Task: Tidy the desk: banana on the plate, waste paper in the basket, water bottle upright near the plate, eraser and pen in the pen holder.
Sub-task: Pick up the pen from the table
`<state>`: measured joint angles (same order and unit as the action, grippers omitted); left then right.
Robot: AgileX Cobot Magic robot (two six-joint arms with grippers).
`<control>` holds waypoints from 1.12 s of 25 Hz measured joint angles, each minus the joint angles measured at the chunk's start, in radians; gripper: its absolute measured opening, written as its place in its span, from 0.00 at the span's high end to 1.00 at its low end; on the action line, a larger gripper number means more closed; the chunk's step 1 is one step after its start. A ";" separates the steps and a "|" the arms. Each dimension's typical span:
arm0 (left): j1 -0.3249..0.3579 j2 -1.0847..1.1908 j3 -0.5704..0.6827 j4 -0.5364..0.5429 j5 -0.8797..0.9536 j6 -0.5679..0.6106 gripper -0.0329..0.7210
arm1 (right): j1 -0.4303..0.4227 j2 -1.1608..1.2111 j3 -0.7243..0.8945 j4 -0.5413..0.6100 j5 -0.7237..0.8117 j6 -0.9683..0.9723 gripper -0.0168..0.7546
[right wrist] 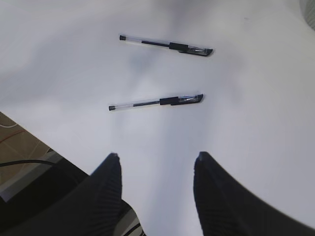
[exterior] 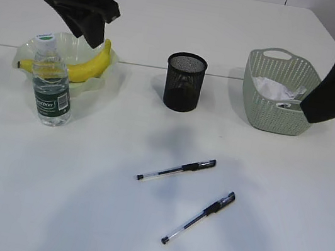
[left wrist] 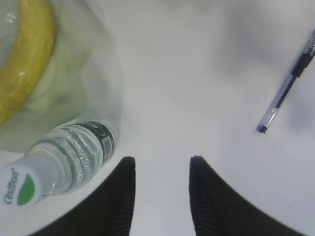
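My left claw (left wrist: pixel 160 169) hangs high over the desk (exterior: pixel 79 201), its fingers parted with nothing between them, only bare white top showing in the gap. Just below and to its side stands the bottle (left wrist: pixel 64 157), upright, white cap on, right beside the plate (exterior: pixel 107 81). In the exterior view the bottle (exterior: pixel 52 82) stands in front of the plate's near rim. The banana (exterior: pixel 84 64) lies in the plate, curved along it.

My right claw (right wrist: pixel 157 169) also hangs in the air, fingers apart and holding nothing. Under it lie two pens on the desk, apart from each other: the far pen (right wrist: pixel 165 45) and the near pen (right wrist: pixel 155 102), roughly parallel. From outside, the far pen (exterior: pixel 176 169) and the near pen (exterior: pixel 199 218) lie in front of the holder (exterior: pixel 184 81), well apart from it.

The holder stands upright mid-desk. To its right stands the basket (exterior: pixel 272 107) with crumpled white paper (exterior: pixel 277 90) in it. I cannot see the eraser anywhere.
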<state>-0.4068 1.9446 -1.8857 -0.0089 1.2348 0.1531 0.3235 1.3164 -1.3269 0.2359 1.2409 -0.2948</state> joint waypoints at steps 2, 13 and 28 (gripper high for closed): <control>0.000 -0.015 0.000 0.009 0.002 -0.020 0.61 | 0.000 -0.021 0.000 0.000 0.000 -0.002 0.52; 0.000 -0.162 0.097 0.040 0.006 -0.071 0.61 | 0.000 -0.048 0.000 0.002 0.002 -0.002 0.52; 0.000 -0.462 0.581 0.073 -0.127 -0.132 0.61 | 0.000 -0.048 0.000 0.006 0.003 -0.009 0.52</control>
<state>-0.4068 1.4824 -1.3051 0.0639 1.1076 0.0206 0.3235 1.2682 -1.3269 0.2423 1.2439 -0.3038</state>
